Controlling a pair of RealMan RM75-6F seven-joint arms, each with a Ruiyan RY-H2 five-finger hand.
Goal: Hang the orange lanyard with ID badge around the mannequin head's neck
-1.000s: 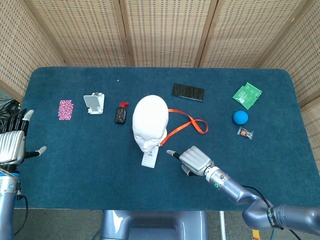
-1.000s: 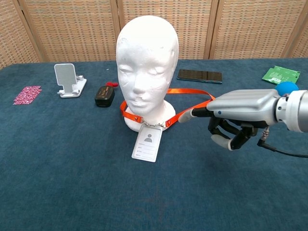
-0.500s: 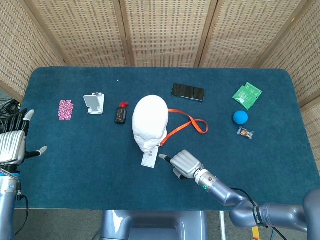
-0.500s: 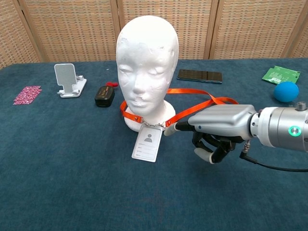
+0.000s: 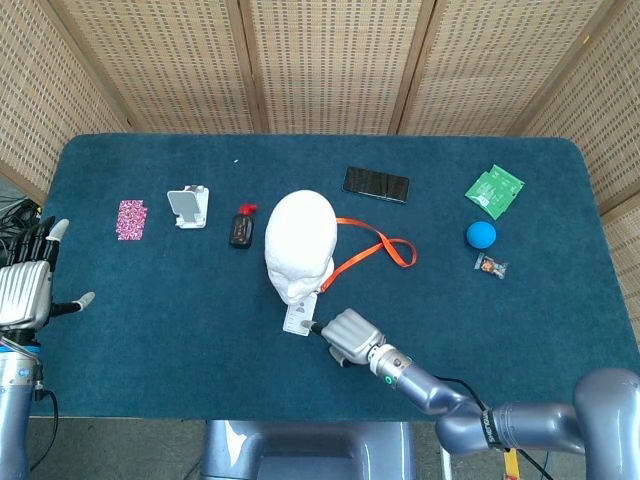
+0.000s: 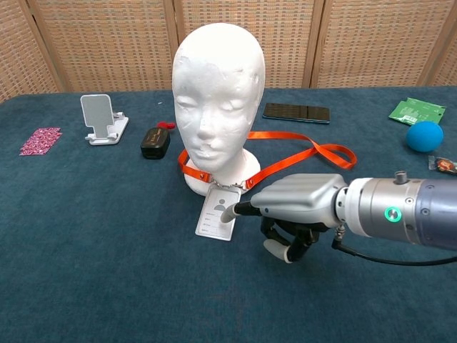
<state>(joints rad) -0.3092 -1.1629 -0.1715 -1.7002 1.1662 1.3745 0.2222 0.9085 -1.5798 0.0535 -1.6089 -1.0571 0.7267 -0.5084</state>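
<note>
Pointing one extended finger onto ID badge [image 6: 219, 213], right hand [image 6: 296, 207] curls its remaining fingers, gripping nothing. Orange lanyard [image 6: 300, 153] loops mannequin head [image 6: 218, 86], frame centre. Left hand [image 5: 28, 280] spread, lower left.

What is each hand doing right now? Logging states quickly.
Left hand: open, holding nothing.
Right hand: one finger out touching the badge, others curled; holding nothing.

Pink patterned card [image 5: 131, 219], white phone stand [image 5: 189, 207], black phone [image 5: 376, 184], green packet [image 5: 494, 190], blue ball [image 5: 481, 235]
</note>
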